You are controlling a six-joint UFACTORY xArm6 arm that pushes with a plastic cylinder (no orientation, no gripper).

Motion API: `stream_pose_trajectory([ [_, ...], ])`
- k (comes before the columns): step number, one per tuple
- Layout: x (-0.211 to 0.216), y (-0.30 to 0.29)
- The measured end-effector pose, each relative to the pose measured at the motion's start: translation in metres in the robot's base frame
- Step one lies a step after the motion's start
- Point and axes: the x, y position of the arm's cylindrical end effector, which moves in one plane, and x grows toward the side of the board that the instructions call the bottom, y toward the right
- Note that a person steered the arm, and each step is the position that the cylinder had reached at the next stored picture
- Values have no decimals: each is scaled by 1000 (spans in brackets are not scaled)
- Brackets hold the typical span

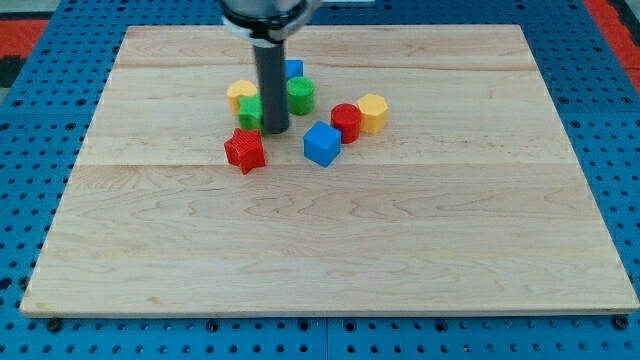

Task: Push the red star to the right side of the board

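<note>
The red star (245, 150) lies on the wooden board (330, 250), left of centre. My tip (275, 131) stands just above and to the right of it, close but apart. Behind the rod sit a yellow block (240, 94), a green block (249, 111) partly hidden, a green cylinder (300, 95) and a blue block (293, 69) mostly hidden. To the right of the tip lie a blue cube (322, 144), a red cylinder (346, 122) and a yellow hexagonal block (372, 113).
The board lies on a blue perforated table (30, 150). A red area (40, 20) shows at the view's top left, beyond the board.
</note>
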Motion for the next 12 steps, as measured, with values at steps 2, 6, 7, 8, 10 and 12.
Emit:
stream_pose_trajectory([
  [2,74,-28],
  [6,72,85],
  [7,105,190],
  [8,118,229],
  [10,106,254],
  [12,106,230],
])
